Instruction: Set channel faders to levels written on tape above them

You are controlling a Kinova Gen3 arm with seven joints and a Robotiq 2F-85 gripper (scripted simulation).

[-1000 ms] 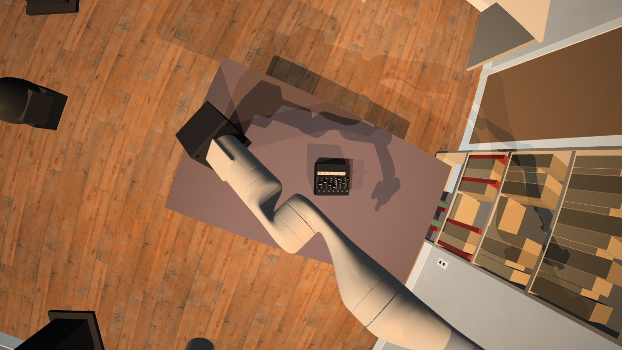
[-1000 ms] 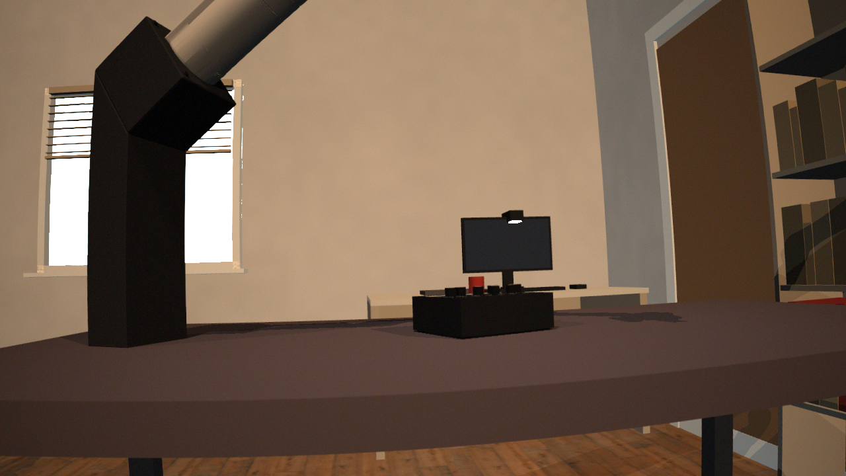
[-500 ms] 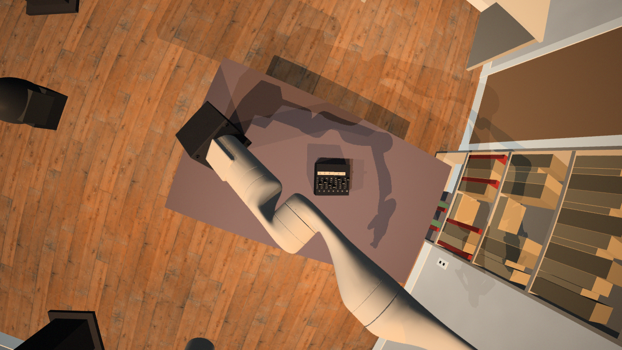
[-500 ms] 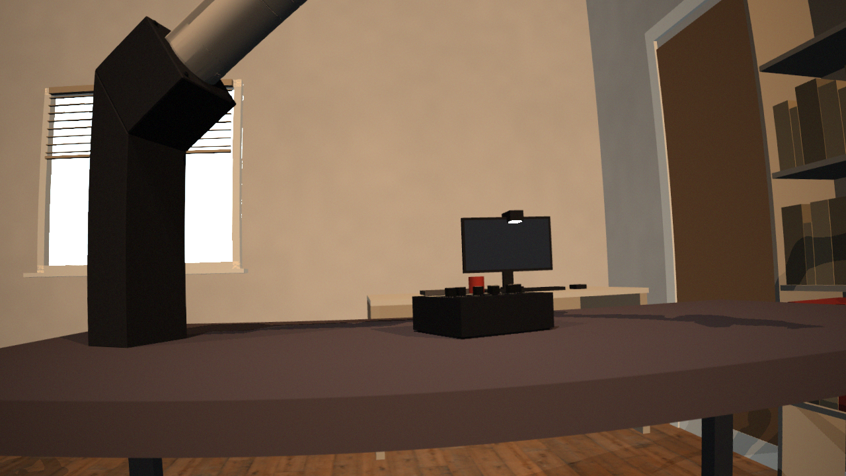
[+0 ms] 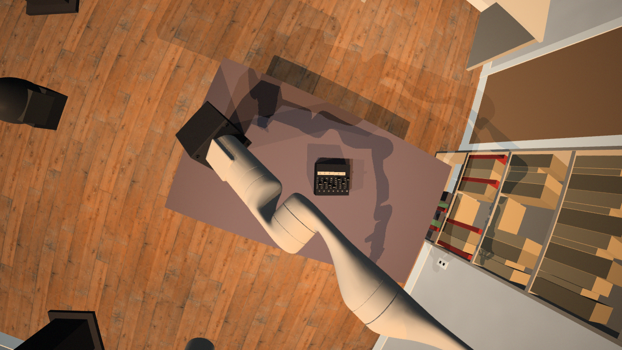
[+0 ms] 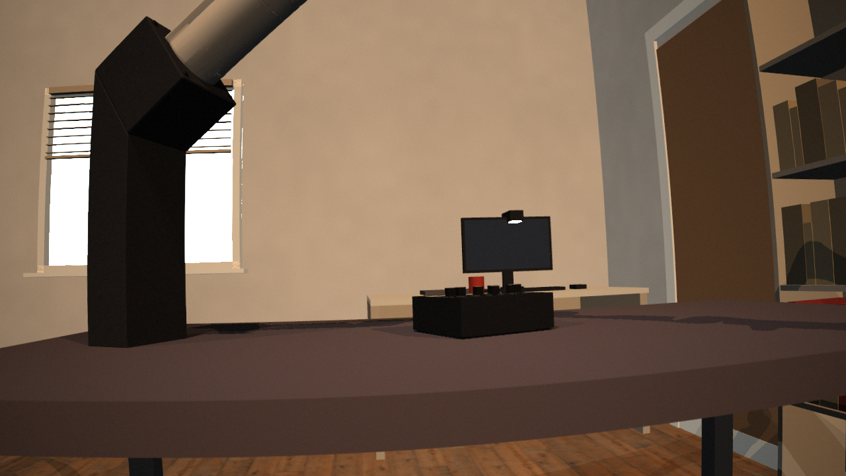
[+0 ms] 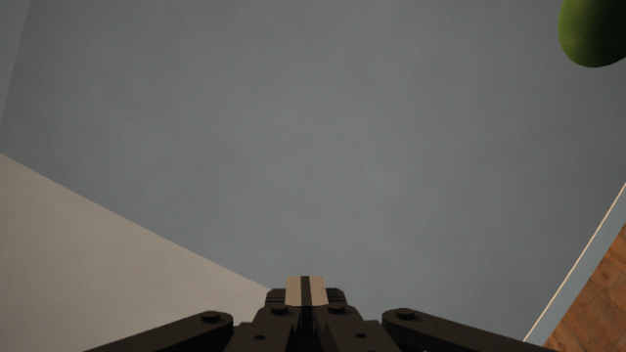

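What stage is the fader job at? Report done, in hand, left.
Done: nothing visible; the black box-shaped lighting desk stands flat on the brown table, untouched. In hand: nothing; the dark two-finger gripper has its jaws shut on nothing and faces a grey wall, away from the desk. Left: reaching the desk and setting every channel fader; fader levels are too small to read.

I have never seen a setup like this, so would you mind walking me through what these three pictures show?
It is one robot arm bolted to a black pedestal on a brown table. The first picture looks straight down, the second from table height at the side, and the third from a camera on the arm's wrist. A small black lighting desk with sliders stands on the table, untouched. The claw is shut, holds nothing, and points away at a grey wall, far from the desk.
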